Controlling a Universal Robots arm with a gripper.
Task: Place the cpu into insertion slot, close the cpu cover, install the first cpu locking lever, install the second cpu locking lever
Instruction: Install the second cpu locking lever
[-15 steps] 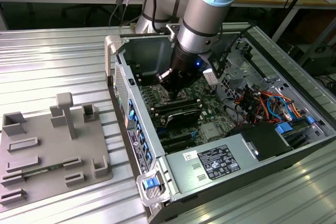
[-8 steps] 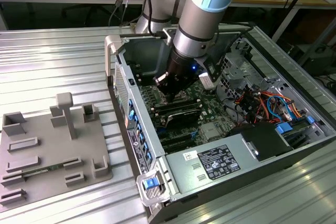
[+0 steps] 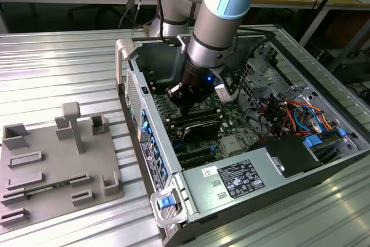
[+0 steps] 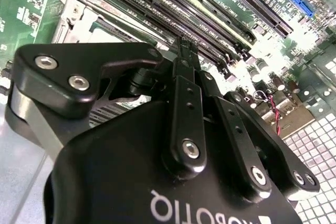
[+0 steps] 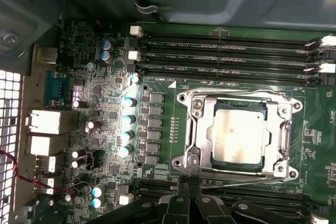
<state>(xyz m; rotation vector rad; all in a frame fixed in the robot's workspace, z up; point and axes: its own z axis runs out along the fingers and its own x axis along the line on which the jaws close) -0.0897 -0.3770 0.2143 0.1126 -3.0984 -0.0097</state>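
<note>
In the first wrist view the cpu (image 5: 239,136) lies flat in the insertion slot (image 5: 185,160), its silvery-tan face showing through the window of the cpu cover (image 5: 195,124). The cover lies down flat over it. Thin metal lever rods run along two opposite sides of the socket. My gripper (image 5: 190,186) is shut, its black fingertips pressed together right beside the socket edge nearest them. The fingers (image 4: 181,85) also look closed in the second wrist view, with a corner of the socket (image 4: 73,17) beyond them. In the exterior view the gripper (image 3: 184,107) reaches down inside the open computer case.
Long black memory slots (image 5: 226,51) flank the socket on both sides. A row of capacitors (image 5: 127,119) stands beside it. The power supply (image 3: 243,180) and coloured cables (image 3: 289,114) fill the case's other end. A grey fixture tray (image 3: 52,166) lies at the exterior view's left.
</note>
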